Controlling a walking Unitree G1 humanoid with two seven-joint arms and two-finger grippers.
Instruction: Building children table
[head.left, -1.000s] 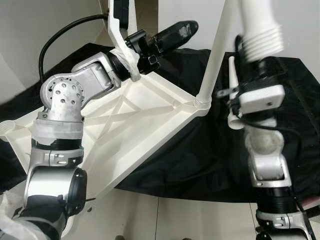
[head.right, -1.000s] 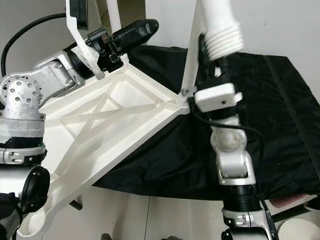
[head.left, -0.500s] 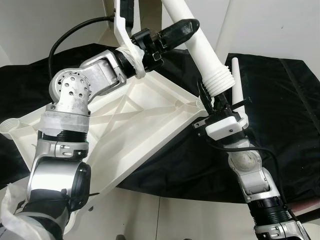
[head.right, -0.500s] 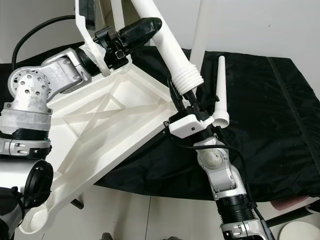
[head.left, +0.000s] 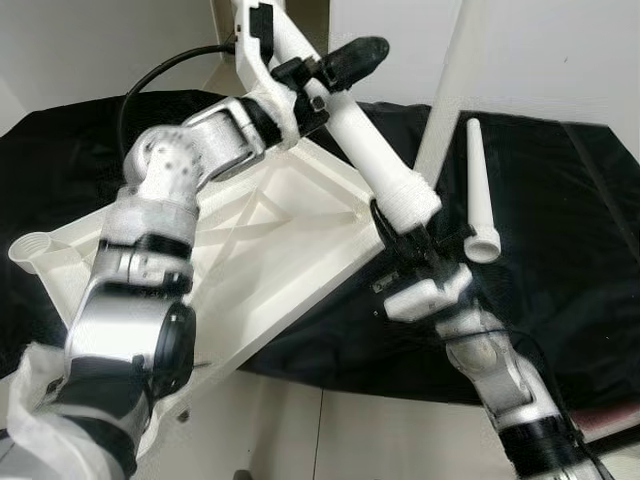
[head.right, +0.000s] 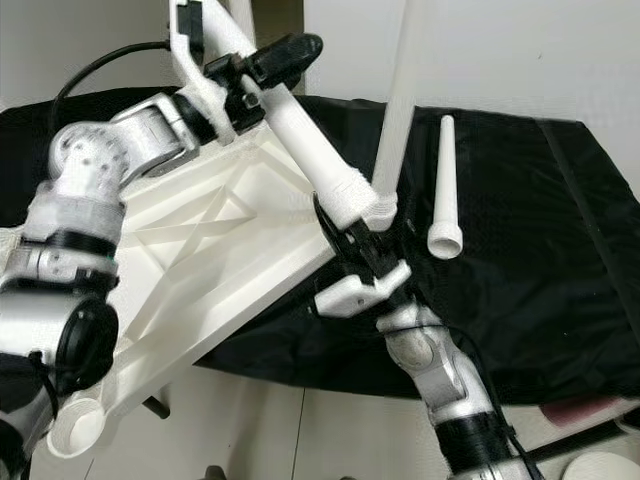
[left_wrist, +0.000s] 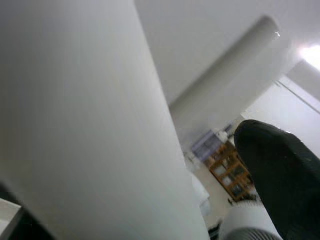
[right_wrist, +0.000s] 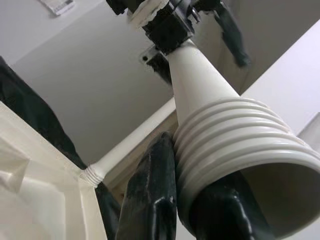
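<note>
The white children's tabletop (head.left: 270, 240) lies upside down and tilted on a black cloth. One white leg (head.left: 445, 100) stands upright in its right corner. My right gripper (head.left: 410, 235) is shut on the threaded end (right_wrist: 235, 160) of a second white leg (head.left: 370, 150), black fingers (right_wrist: 150, 195) on either side of the threads. That leg slants up and left, and its thin end reaches my left gripper (head.left: 310, 45) at the far corner. The left gripper is open, its black finger (left_wrist: 280, 175) standing off the leg. A third leg (head.left: 478, 190) lies loose on the cloth.
The black cloth (head.left: 560, 250) covers the work surface, with pale floor (head.left: 330, 430) in front. An empty leg socket (head.left: 30, 250) sits at the tabletop's left corner. A black cable (head.left: 160, 70) loops over my left arm. A white wall stands behind.
My right gripper has swung the held leg down and to the left, from nearly upright to a slant, so its thin end now reaches the left gripper. The left arm has shifted slightly.
</note>
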